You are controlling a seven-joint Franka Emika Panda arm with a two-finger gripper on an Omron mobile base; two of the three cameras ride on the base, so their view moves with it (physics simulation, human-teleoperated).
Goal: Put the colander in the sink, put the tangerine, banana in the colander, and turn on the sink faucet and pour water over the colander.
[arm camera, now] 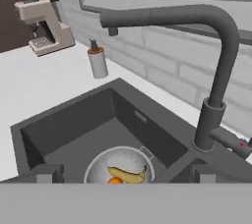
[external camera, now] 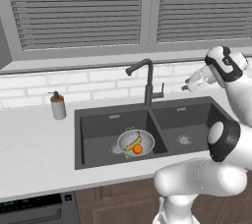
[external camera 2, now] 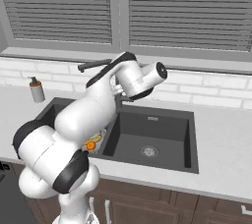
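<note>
Sink (external camera: 98, 125): colander (external camera: 135, 143) sits in left basin, banana (external camera: 132, 144) and tangerine (external camera: 138, 149) inside. Faucet (external camera: 147, 83) step now; spout points left over that basin. Banana's long axis runs near-left to far-right. My end effector (arm camera: 123, 176), wide open and empty, must reach the lever (arm camera: 231, 142).

Even flat rendered light, soft shadows, slightly low-res

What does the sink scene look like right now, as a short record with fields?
colander: in the left basin of the sink
banana: inside the colander
tangerine: inside the colander, beside the banana
faucet: spout over the left basin, no water visible
gripper: open, holding nothing, near the faucet
soap bottle: on the counter, left of the sink
</note>
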